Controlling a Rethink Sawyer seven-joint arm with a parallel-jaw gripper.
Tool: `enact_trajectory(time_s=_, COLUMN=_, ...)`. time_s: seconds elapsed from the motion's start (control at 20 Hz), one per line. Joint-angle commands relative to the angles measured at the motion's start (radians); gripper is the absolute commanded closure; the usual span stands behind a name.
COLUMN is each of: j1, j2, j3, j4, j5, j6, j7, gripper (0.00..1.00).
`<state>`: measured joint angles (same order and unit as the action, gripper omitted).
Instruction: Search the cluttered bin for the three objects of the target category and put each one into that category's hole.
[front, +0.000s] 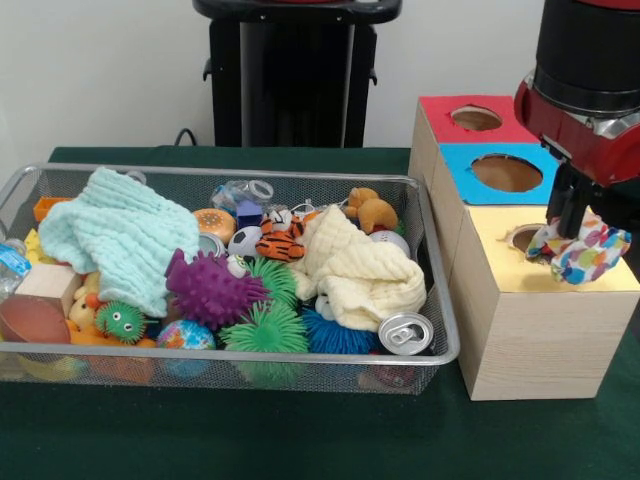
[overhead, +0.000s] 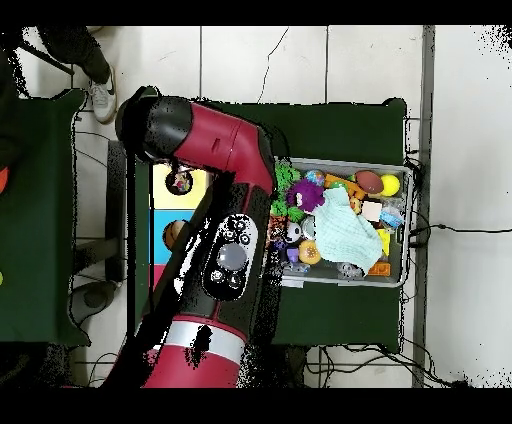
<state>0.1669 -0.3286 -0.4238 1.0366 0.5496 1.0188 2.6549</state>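
Note:
My gripper (front: 572, 232) is shut on a patchwork fabric bundle (front: 585, 255) with red, blue, yellow and white patches. It holds the bundle just above the yellow top of the wooden box (front: 500, 270), right beside the round hole (front: 522, 237), which the bundle partly hides. The silver wire mesh bin (front: 230, 351) stands to the left, full of toys. I see no other patchwork bundle among the clutter. In the overhead view the red arm (overhead: 215, 150) reaches over the yellow top (overhead: 200, 185) and hides the gripper; the bin (overhead: 395, 283) lies to the right.
Blue-topped box (front: 452, 160) and red-topped box (front: 440, 112) stand behind the yellow one. The bin holds a mint cloth (front: 115, 235), a cream cloth (front: 360, 270), a purple spiky ball (front: 210, 288), green spiky balls (front: 265, 330) and a can (front: 405, 333). A person's shoe (overhead: 103, 95) shows overhead.

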Motion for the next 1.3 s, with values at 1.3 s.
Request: enact_trajectory(time_s=1.3, j1=0.05, j2=-0.069, j3=-0.026, j4=0.23, j5=-0.013, j6=0.0, j7=0.249, gripper=1.0)
